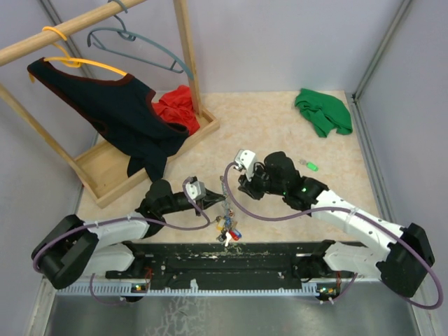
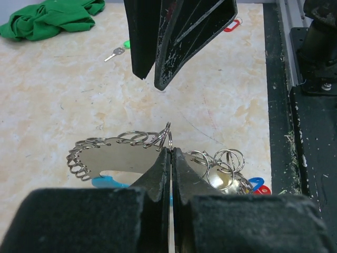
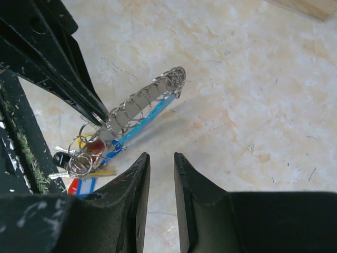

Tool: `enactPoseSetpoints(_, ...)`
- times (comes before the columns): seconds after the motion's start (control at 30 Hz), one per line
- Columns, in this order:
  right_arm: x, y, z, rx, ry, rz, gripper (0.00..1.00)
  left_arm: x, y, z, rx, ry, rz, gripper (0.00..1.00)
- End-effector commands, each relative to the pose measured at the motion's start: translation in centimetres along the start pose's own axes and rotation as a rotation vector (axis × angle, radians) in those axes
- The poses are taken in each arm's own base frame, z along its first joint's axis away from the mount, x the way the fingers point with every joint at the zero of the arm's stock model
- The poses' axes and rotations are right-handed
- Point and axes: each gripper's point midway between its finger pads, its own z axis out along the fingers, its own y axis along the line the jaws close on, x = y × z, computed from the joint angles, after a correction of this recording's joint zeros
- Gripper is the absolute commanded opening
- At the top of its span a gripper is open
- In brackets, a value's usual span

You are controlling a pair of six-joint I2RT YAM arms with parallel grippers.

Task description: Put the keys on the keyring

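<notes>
My left claw (image 2: 171, 150) is pinched together on the coiled rim of the keyring (image 2: 113, 153), holding it tilted over the tabletop (image 1: 280, 133), its tags (image 3: 83, 185) hanging low. My right claw (image 3: 161, 158) hangs just beside it, fingers slightly apart, seemingly holding nothing. Farther off, a green-headed key (image 1: 309, 165) lies near the green cloth (image 1: 322, 112).

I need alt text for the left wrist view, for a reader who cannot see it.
The left gripper is shut on the silvery keyring, gripping its edge of small rings over the beige table. The right gripper hangs over it, slightly open and empty; a green key lies far back, near a green cloth.
</notes>
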Motion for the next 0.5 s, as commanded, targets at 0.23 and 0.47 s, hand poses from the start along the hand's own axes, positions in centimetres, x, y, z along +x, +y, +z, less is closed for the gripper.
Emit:
enactPoseSetpoints(0.23,-3.0,2.1,0.2,-0.139,-0.193,-0.149,0.4,-3.3,0.8,0.9,0.009,0.046,0.052,0.0)
enactPoseSetpoints(0.47,-2.2,1.8,1.7,-0.124,-0.222,-0.138,0.41,-3.3,0.0,1.2,0.035,0.097,0.045,0.0)
